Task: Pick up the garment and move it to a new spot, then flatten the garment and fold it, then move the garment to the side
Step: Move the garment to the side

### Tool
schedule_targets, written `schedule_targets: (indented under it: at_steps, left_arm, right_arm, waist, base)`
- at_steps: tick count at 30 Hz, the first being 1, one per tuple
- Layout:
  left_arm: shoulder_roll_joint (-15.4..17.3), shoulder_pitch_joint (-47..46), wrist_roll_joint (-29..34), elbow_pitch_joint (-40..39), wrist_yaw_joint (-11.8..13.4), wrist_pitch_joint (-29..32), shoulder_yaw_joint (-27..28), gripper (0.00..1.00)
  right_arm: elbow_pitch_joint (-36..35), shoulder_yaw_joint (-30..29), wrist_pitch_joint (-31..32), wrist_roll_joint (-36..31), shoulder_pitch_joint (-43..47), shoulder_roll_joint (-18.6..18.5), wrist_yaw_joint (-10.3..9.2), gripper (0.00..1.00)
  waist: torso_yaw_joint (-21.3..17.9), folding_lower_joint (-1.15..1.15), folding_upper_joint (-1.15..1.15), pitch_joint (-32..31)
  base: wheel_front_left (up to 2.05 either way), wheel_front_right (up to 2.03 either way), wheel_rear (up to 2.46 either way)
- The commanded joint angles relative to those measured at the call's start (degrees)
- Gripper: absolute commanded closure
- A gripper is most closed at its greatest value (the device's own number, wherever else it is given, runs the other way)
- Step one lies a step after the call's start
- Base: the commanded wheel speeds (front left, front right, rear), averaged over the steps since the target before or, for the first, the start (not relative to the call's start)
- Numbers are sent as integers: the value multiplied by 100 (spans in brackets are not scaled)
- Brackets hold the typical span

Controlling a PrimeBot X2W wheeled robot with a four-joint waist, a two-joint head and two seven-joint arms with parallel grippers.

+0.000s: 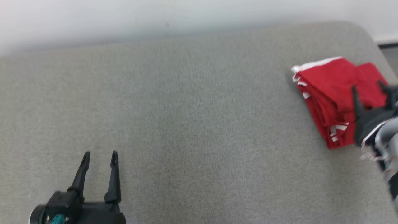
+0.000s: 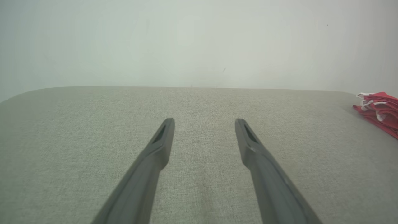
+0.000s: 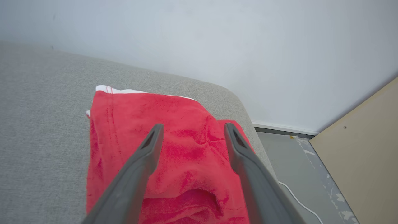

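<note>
Jaws of both arms stand wide apart and empty. We see the folded red fleece garment with white trim [image 1: 326,93] lying near the far right corner of the grey woven fabric surface [image 1: 186,124]. The right gripper [image 1: 367,86] sits over it; whether its tips touch the cloth we cannot tell. The left gripper [image 1: 100,157] hovers well apart, at lower left, above bare surface.

Desk [image 1: 192,124]: grey woven fabric top, rounded corners. On it: red garment [image 1: 329,90] with white trim, folded in layers, lying flat near the far right corner, close to the edge.
</note>
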Motion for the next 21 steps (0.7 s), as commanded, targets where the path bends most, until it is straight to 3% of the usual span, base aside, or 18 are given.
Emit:
schedule_targets:
  at_steps: [1,10,21]
  left_arm:
    - [2,153,-48,47,39,2,51,0]
    - [1,457,-161,374,142,2,377,0]
    - [1,594,-85,788,122,1,585,0]
  right_arm:
    - [-106,-69,-106,102,252,108,-18,0]
    - [-1363,-517,-438,419,1567,812,-18,0]
    - [-2717,-465,-571,513,2992,1574,-18,0]
  waist:
    - [47,1,0,-620]
    - [136,1,0,-1252]
    - [280,1,0,-1568]
  base:
    - [0,0,0]
    - [0,0,0]
    - [0,0,0]
